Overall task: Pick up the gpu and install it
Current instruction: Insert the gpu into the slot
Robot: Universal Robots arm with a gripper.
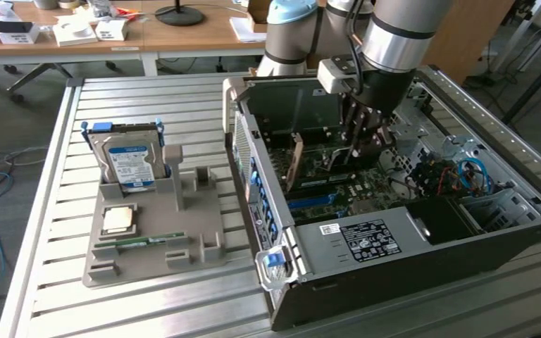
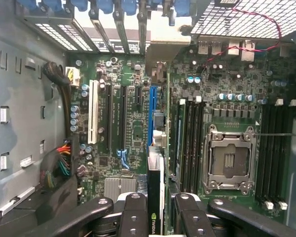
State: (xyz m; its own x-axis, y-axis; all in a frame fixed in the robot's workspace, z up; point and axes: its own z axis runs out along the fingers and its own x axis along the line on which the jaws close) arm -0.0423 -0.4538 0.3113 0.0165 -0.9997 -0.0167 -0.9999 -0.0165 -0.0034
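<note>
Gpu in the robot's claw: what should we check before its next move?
1. gpu held by the gripper: ok.
2. gpu's edge in line with the blue slot: ok, as far as the wrist view shows.
3. Blue slot free of any other card: ok.
4. Coloured cables lying away from the blue slot: ok.
5. gpu pushed fully into the blue slot: cannot tell.
</note>
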